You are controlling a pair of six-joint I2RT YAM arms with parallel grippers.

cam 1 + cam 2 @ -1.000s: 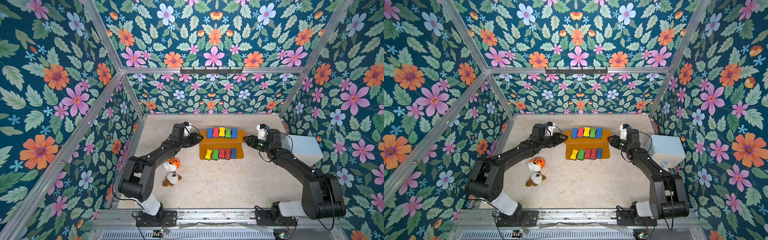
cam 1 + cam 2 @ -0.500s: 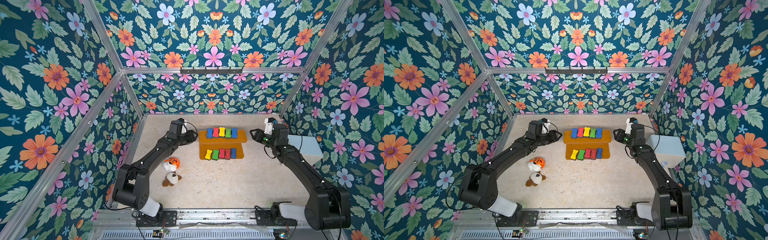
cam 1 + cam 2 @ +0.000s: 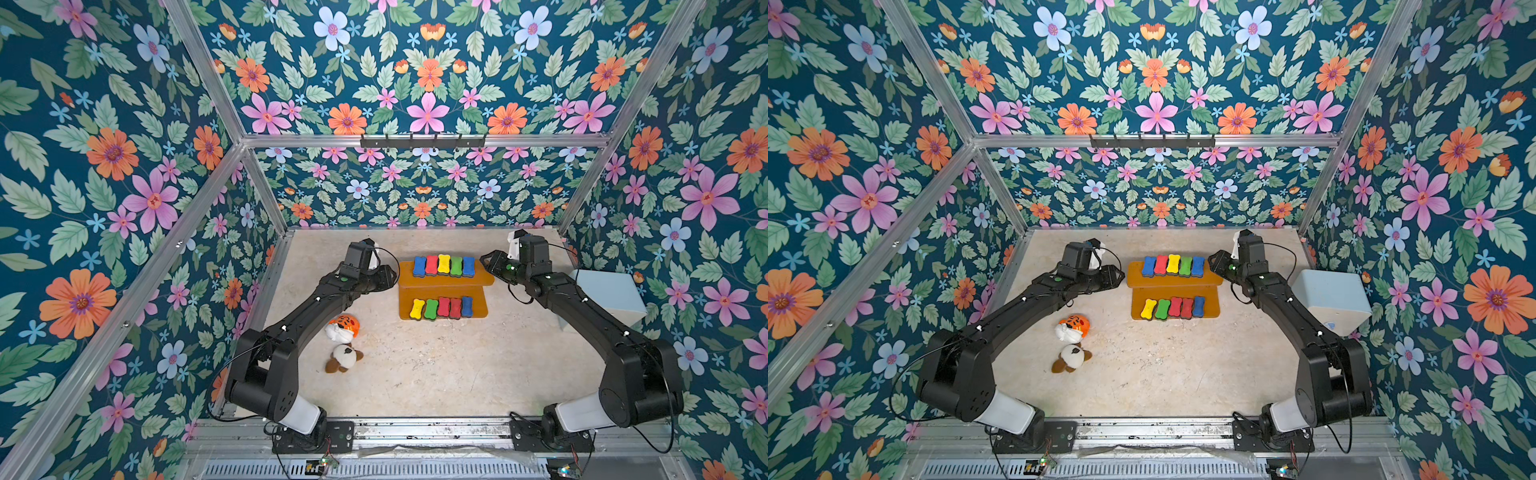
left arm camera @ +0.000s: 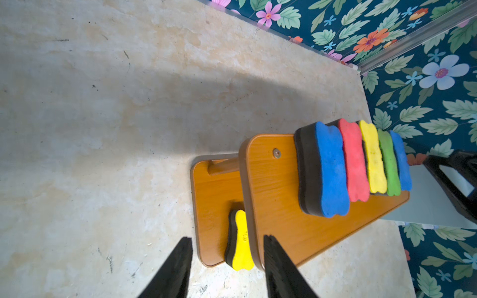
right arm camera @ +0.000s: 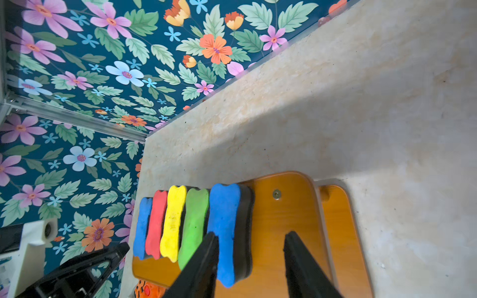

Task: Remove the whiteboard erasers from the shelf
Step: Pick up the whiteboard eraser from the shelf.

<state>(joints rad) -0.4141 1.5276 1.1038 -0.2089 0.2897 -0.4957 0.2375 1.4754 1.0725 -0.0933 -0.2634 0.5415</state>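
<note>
Plush toys, two, are noted left of centre on the desk. Just beside the upper tier's left end the left gripper is held, jaws apart, nothing between. Near the desk's far edge the shelf is set; all ten whiteboard erasers are seated on it, five per tier, side by side. At the upper tier's right end the right gripper is held, jaws apart, unclamped; the end blue eraser is seen partly through the gap, contact undetermined. At the desk's right edge a pale blue box is placed.
</note>
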